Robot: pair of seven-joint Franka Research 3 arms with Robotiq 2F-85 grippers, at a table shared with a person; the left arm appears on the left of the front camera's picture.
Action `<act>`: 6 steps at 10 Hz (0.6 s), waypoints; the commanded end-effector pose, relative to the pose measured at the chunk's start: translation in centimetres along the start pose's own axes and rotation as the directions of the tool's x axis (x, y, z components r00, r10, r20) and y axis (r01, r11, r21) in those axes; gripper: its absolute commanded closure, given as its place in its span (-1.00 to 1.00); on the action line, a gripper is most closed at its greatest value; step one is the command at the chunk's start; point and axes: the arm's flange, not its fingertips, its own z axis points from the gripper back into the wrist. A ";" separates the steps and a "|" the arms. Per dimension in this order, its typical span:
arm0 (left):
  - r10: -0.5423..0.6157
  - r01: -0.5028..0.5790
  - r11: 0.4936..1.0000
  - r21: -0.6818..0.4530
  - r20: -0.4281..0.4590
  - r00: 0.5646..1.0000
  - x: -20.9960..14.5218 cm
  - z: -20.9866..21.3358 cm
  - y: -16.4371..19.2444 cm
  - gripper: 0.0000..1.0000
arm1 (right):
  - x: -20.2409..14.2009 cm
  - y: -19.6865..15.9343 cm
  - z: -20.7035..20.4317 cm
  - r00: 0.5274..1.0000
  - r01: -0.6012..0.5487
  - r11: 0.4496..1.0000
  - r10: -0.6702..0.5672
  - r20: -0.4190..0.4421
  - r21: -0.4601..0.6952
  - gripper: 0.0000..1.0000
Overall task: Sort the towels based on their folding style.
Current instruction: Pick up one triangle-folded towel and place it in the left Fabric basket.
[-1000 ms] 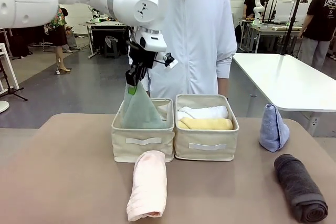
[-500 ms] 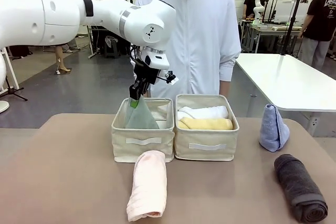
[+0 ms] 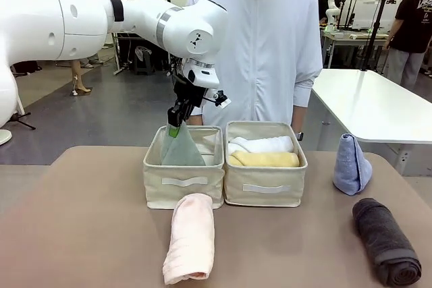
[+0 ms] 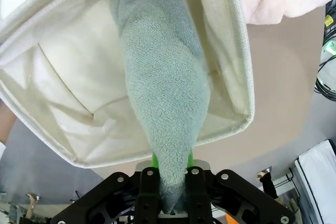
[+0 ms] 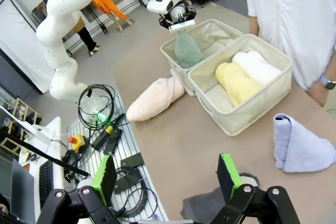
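Left gripper [image 3: 175, 128]: fingers pinch the tip of the green cone [image 3: 181, 151], which stands in the left bin [image 3: 183, 183], frame centre | right gripper [image 5: 167, 174]: fingers wide, nothing between | done: white roll [image 3: 263, 144], yellow roll [image 3: 264, 160] in right bin [image 3: 264, 190] | to do: pink roll [image 3: 190, 237] lower centre, grey roll [image 3: 385, 241] lower right, blue cone [image 3: 352, 164] at right, all on the table [image 3: 81, 234]
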 end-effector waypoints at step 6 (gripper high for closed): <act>-0.053 0.051 0.996 -0.075 -0.032 0.998 0.5 -2.7 2.3 0.69 | 0.3 -0.1 0.0 1.000 -0.017 1.000 0.016 0.024 0.016 -1.00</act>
